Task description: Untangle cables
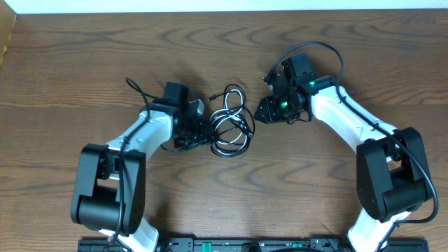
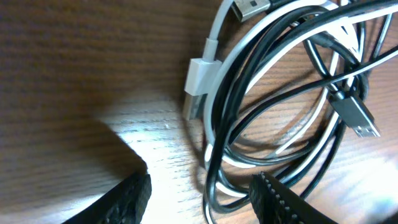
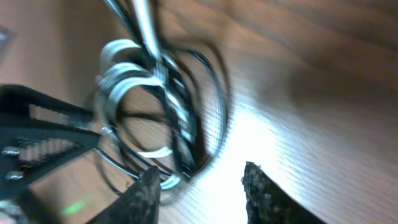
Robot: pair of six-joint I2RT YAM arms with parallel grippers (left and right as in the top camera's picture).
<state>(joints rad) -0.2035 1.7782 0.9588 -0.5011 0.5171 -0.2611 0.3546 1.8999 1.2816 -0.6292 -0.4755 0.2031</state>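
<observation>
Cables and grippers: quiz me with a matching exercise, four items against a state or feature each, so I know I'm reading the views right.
Column one
1. white cable
2. black cable
3. left gripper
4. right gripper

Column two
A. open, cables just ahead of its fingers
B. ends in a dark plug with a metal tip
C. open, cable loops passing between its fingers
D. ends in a blocky white plug

Pairs: 1-D, 2-B, 3-C, 4-A
</observation>
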